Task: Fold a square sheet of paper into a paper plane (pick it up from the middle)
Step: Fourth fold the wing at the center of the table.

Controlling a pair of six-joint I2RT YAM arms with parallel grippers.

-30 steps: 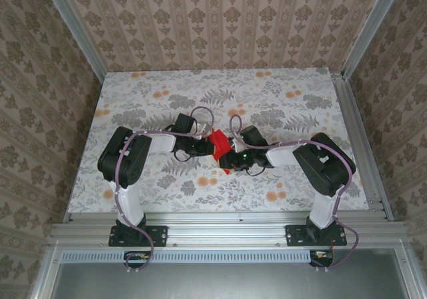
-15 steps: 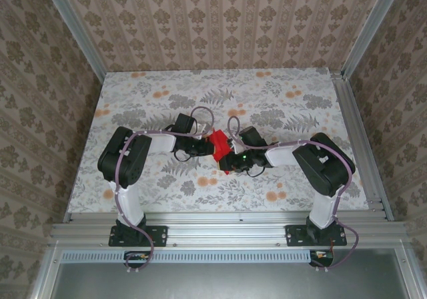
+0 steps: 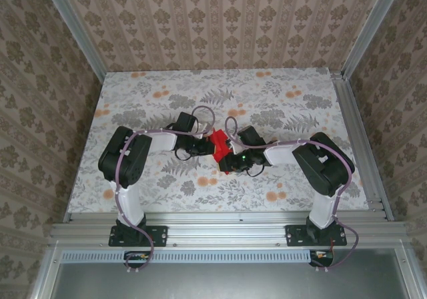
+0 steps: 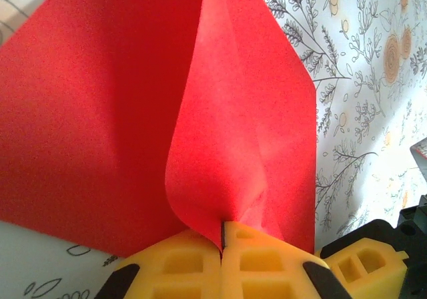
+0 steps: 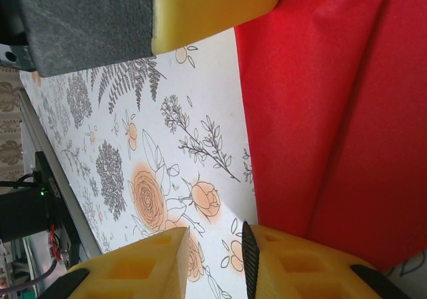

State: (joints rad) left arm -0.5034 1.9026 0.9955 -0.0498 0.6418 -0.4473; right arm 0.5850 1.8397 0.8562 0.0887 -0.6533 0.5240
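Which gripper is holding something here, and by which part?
The left gripper pinches the red sheet of paper at a bunched crease near its edge. The right gripper stands open, nothing between its jaws.

Red paper [image 4: 100, 112]: thin and matt, with a fine grainy surface and soft, rounded bends. The left gripper [image 4: 221, 235] has fingers [image 4: 180, 269] of yellow moulded plastic, matt and faintly pebbled, edged in black. The right gripper [image 5: 215, 239] has fingers [image 5: 133, 269] of the same yellow plastic, with a ridged black strip along one inner face. The table [image 3: 280, 92] is covered in a smooth, matt sheet printed with grey leaves and orange flowers. The frame rails [image 3: 227, 231] are brushed, silvery metal. The arm housings [image 3: 123, 155] are black plastic with a dull sheen. The cables [image 3: 153, 133] have smooth lilac sheathing. The walls [image 3: 227, 19] carry matt patterned wallpaper.
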